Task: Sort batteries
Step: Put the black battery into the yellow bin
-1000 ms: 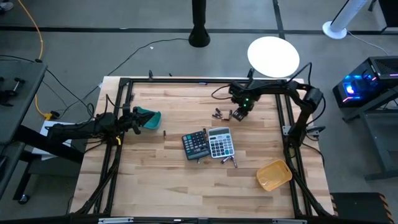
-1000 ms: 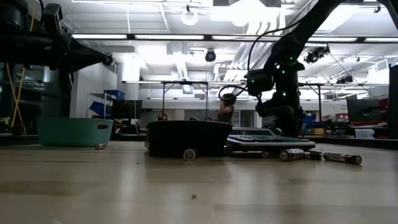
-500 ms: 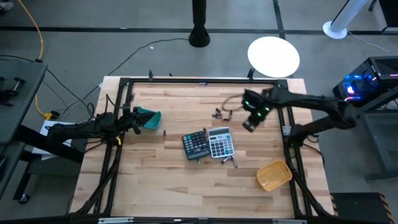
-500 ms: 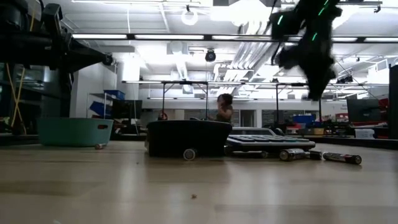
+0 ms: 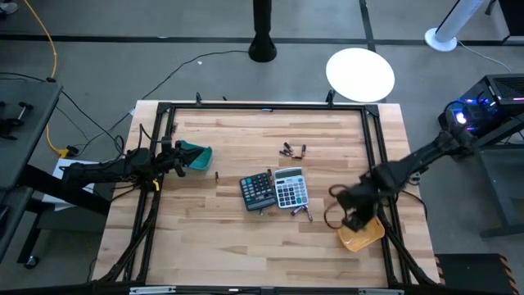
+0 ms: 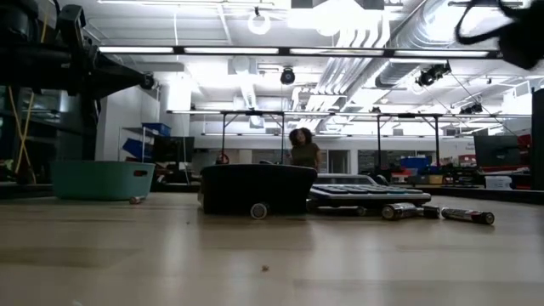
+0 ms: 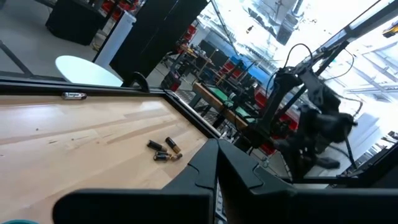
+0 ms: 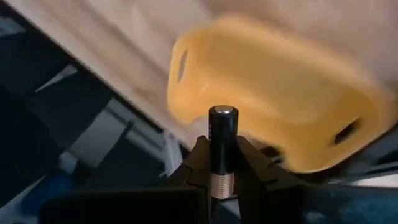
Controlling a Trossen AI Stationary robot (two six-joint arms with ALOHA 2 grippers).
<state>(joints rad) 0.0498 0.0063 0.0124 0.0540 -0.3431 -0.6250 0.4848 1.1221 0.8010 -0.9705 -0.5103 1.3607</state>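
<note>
Batteries (image 5: 292, 150) lie in a small cluster at the far middle of the bench (image 5: 246, 238), with a few more (image 5: 301, 213) just near of the grey calculator (image 5: 290, 188). One battery (image 8: 222, 146) stands clamped upright in the right gripper (image 8: 222, 163), above the yellow tray (image 5: 362, 232) at the near right. The left gripper (image 5: 177, 159), fingers together, waits beside the teal tray (image 5: 197, 156) at the left.

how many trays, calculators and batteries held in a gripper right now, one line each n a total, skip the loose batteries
trays: 2, the teal tray and the yellow tray
calculators: 2, the dark calculator and the grey calculator
held: 1, the battery in the right gripper
total: 5
</note>
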